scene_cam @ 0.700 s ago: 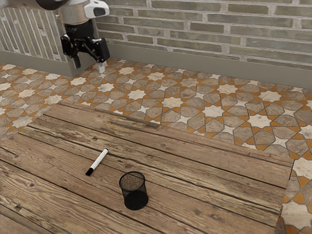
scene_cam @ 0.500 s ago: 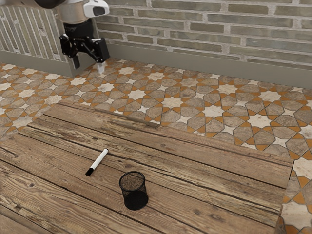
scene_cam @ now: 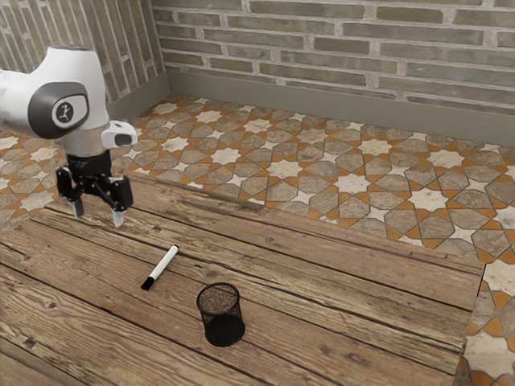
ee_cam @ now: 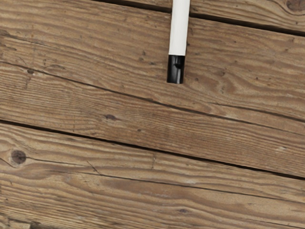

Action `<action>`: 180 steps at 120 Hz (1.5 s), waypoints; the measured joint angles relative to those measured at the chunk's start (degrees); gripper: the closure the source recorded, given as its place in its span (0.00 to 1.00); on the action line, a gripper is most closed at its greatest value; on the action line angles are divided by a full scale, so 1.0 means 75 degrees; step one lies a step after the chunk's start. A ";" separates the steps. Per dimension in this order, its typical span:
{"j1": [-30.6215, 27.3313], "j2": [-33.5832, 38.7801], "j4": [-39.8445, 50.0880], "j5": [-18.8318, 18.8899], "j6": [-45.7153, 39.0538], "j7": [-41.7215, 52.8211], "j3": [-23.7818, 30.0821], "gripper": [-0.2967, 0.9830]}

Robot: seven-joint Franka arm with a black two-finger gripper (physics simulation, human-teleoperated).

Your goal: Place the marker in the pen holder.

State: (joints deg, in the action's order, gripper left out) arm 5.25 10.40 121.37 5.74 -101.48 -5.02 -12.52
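My gripper [scene_cam: 97,219] hangs above the wooden table in the exterior view, open, its two fingertips well apart with nothing between them. The white marker [scene_cam: 163,264] with a black cap lies flat on the planks, lower than the gripper and toward the exterior view's right. In the wrist view the capped end of the marker [ee_cam: 179,36] is visible. A black mesh pen holder [scene_cam: 221,315] stands upright close to the marker, apart from it, and I see no marker inside.
The plank table [scene_cam: 338,297] extends around both objects, its far edge beside the patterned tile floor [scene_cam: 322,173]. A brick wall [scene_cam: 338,48] rises behind the floor, some distance from the table.
My gripper has come down and toward the exterior view's left, from over the floor to over the table's far-left part. Marker and pen holder have stayed where they were.
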 joint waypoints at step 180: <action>-0.0074 -0.4622 -0.1233 -0.0844 -0.4061 0.1113 -0.0047 0.25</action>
State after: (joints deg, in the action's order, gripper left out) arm 4.69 -24.27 112.13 -0.59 -131.93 3.32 -12.87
